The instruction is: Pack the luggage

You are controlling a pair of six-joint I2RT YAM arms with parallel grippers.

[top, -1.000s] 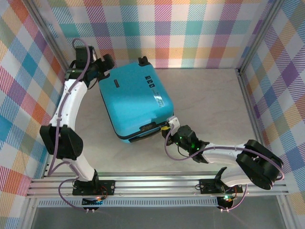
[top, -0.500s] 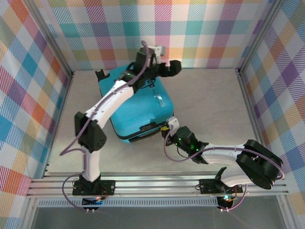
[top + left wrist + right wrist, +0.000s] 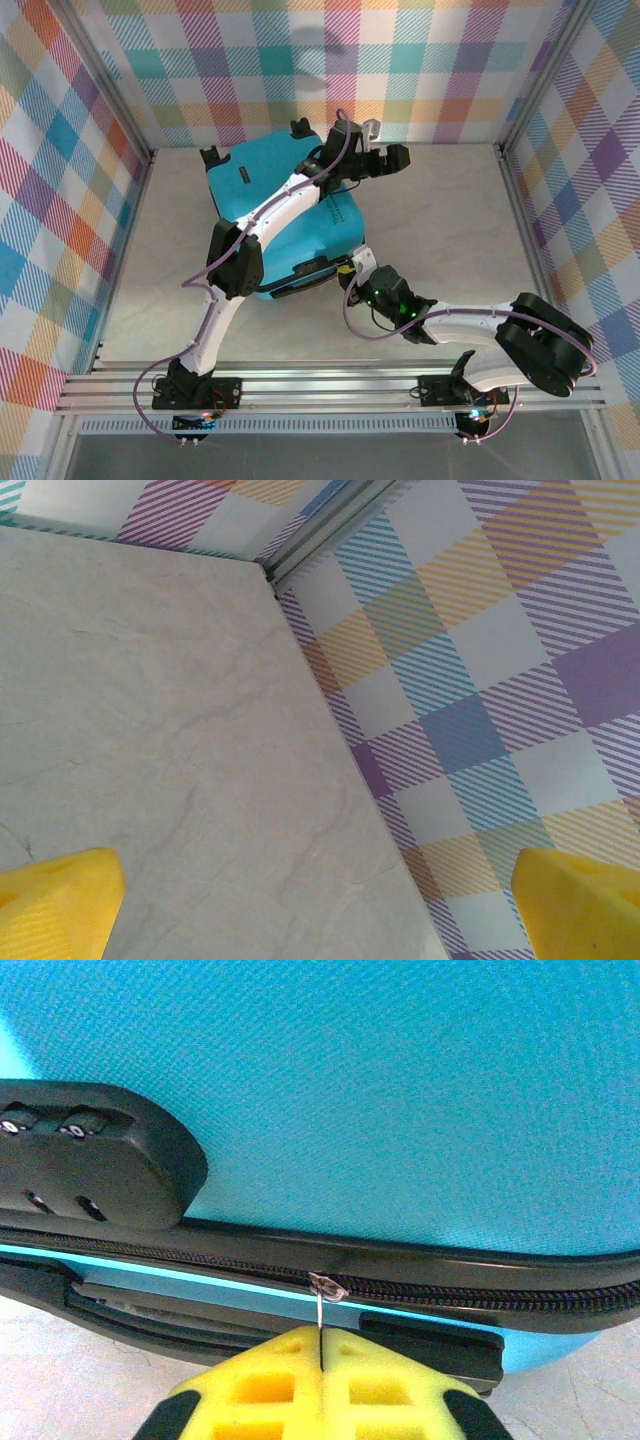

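the luggage [image 3: 235, 200] lies flat with its lid down toward the far left of the table [image 3: 450, 230], its contents hidden; a small dark label [image 3: 245, 172] on the turquoise shell is too small to read, and the dials on the black combination lock [image 3: 90, 1165] show no legible digits. the right gripper [image 3: 321, 1345] is pressed together, pinching the thin metal zipper pull [image 3: 319, 1310] at the case's near edge; the left gripper [image 3: 320, 910] hangs spread wide above bare table beside the plaid wall [image 3: 480, 680], holding nothing.
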